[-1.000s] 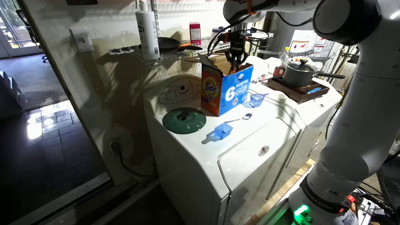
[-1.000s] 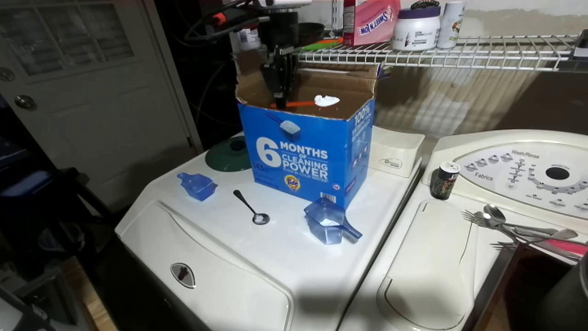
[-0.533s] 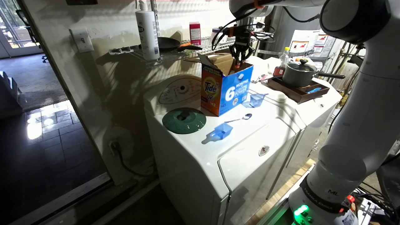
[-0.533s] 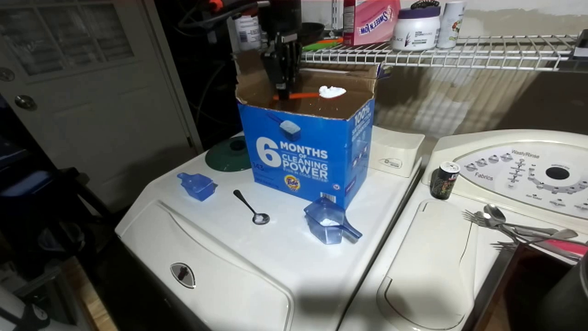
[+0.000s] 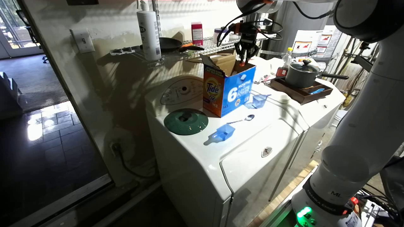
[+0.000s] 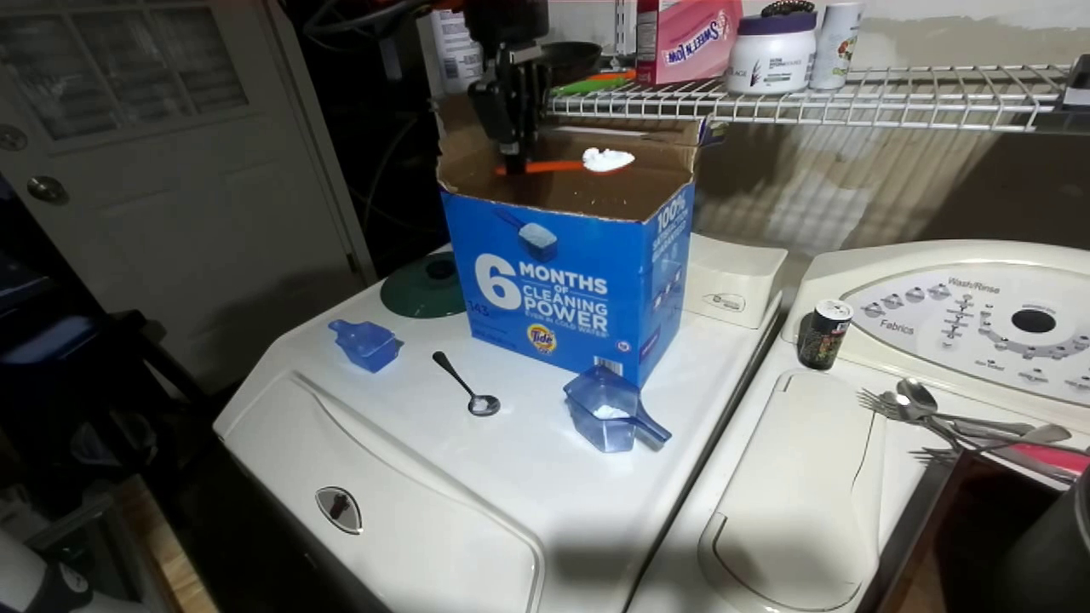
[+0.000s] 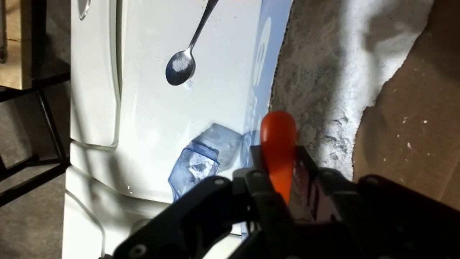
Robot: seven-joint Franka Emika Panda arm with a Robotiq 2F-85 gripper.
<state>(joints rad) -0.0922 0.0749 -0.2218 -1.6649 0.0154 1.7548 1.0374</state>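
My gripper [image 6: 513, 162] is shut on the handle of an orange spoon [image 6: 558, 167], which lies nearly level. White powder [image 6: 607, 159] is heaped on the spoon's far end. The gripper and spoon are at the open top of a blue and orange Tide box [image 6: 553, 272]. In an exterior view the gripper [image 5: 243, 61] is near the box's rim, and the loaded end is hidden. In the wrist view the rounded orange handle end [image 7: 278, 133] sticks out between the fingertips. Greyish-white powder [image 7: 323, 90] fills the box below.
Two blue scoops [image 6: 366, 345] [image 6: 605, 413] and a metal spoon [image 6: 483, 404] lie in front of the box on the white appliance [image 6: 443, 477]. A green lid [image 5: 186, 121] is beside the box. A wire shelf [image 6: 920, 98] runs behind. A pot [image 5: 301, 74] stands on a brown tray [image 5: 304, 99].
My gripper has risen with the orange spoon and its powder, from lower inside the box toward its rim, and shifted to the right in an exterior view. The box has not moved.
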